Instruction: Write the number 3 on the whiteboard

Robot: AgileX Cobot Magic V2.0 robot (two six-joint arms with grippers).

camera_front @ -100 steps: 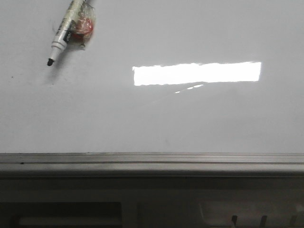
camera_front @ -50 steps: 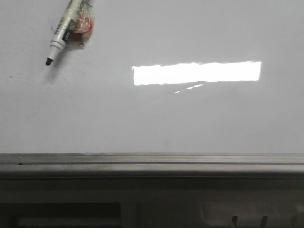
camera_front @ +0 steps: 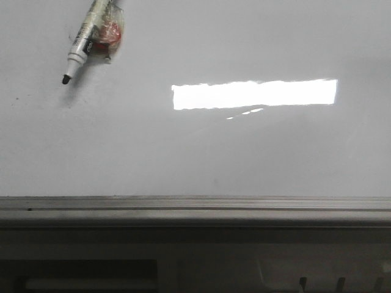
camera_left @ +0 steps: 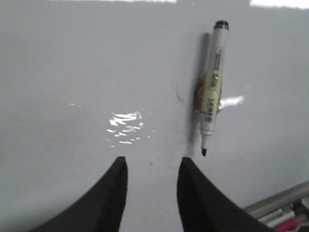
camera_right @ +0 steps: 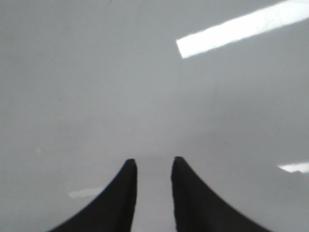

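Both claws, left gripper (camera_left: 150, 166) and right gripper (camera_right: 153, 166), are seen narrowly parted, empty; marker (camera_front: 85, 38) lies at eleven o'clock on whiteboard (camera_front: 195, 152).

Glossy smooth whiteboard (camera_front: 201, 152) (bright glare), ridged dull metal edge rail (camera_front: 195, 204), plastic marker (camera_front: 82, 39)

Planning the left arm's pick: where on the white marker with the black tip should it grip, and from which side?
Grip the white marker with the black tip mid-barrel, just clear of the taped reddish lump, coming straight down from above the glossy pale whiteboard. It lies flat, uncapped, so jaws should straddle the barrel crosswise. The left gripper is open and empty, beside the tip.
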